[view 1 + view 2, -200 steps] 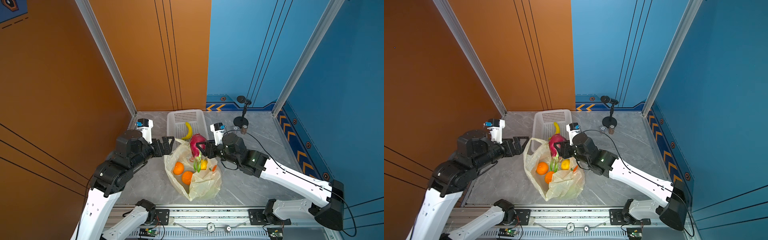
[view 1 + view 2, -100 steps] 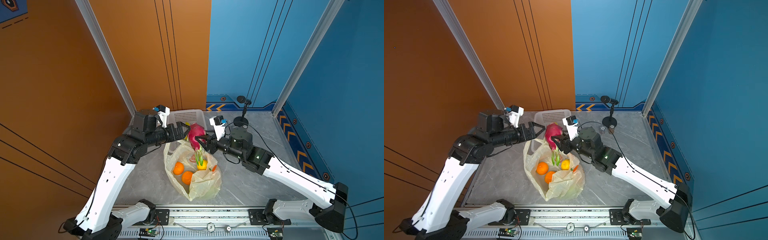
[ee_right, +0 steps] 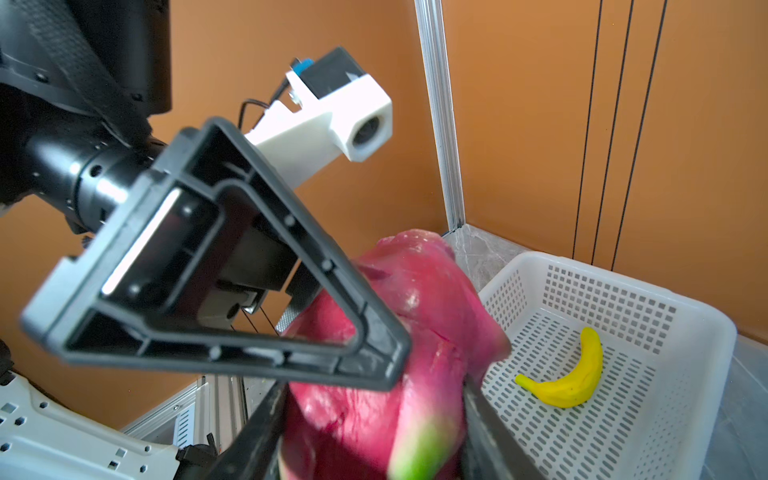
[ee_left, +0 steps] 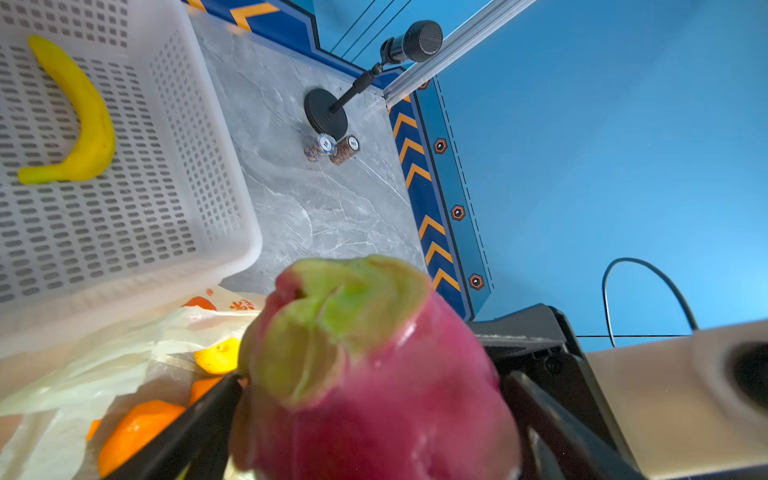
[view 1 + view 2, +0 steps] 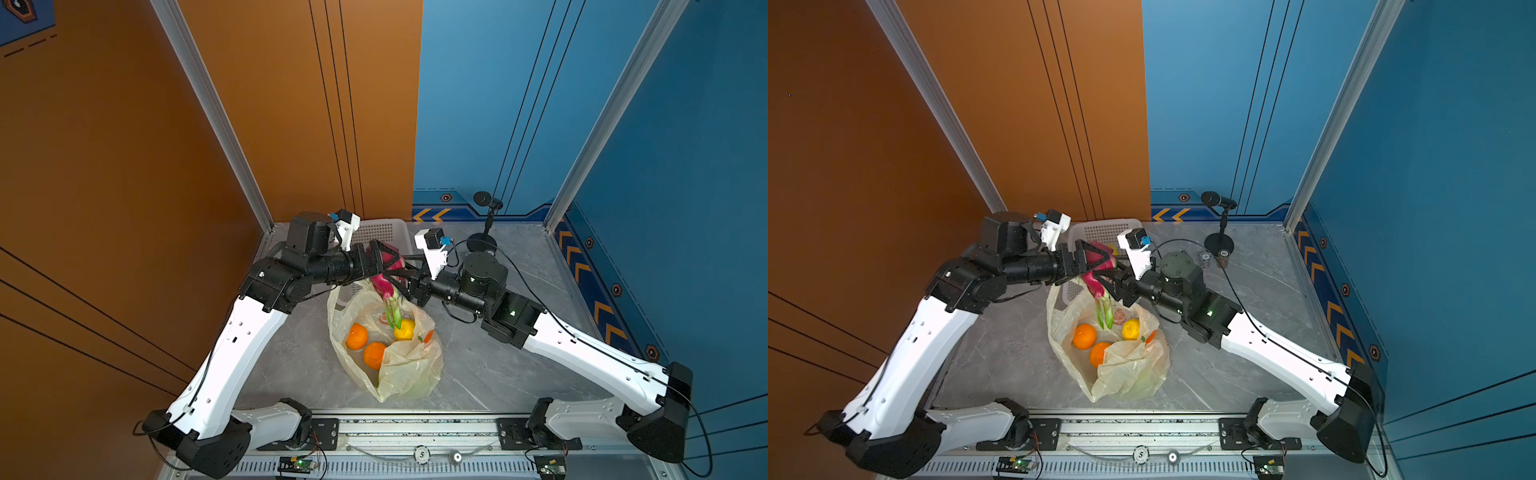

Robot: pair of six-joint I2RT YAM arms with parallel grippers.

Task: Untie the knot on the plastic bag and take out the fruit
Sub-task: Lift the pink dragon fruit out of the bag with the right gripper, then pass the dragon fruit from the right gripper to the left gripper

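The untying part looks finished to me: I can see no knot anywhere, and the plastic bag [image 5: 409,368] lies with its mouth open in the lower middle of both top views, on the grey table [image 5: 478,370]. The step in hand is taking out the fruit, and more exactly a handover in the air. My right gripper [image 5: 401,279] is clamped on the dragon fruit [image 5: 384,283], which hangs above the bag's mouth in the centre of the frame with its green tips pointing down. My left gripper [image 5: 1100,259] has its jaws wide, one on each side of the upper part of the same fruit. In the left wrist view the fingers [image 4: 195,419] stand very close to the pink skin, but they do not seem to press it yet. Two oranges [image 5: 356,336] and a yellow fruit [image 5: 405,330] lie inside the bag. The white basket [image 5: 376,229] stands just behind the bag, toward the upper middle, and it holds only a banana [image 4: 83,116]. I think the next move calls for closing the left jaws firmly before the right ones let go, otherwise the smooth, heavy fruit may slip back into the bag. After that the left arm can carry it over the basket's rim.
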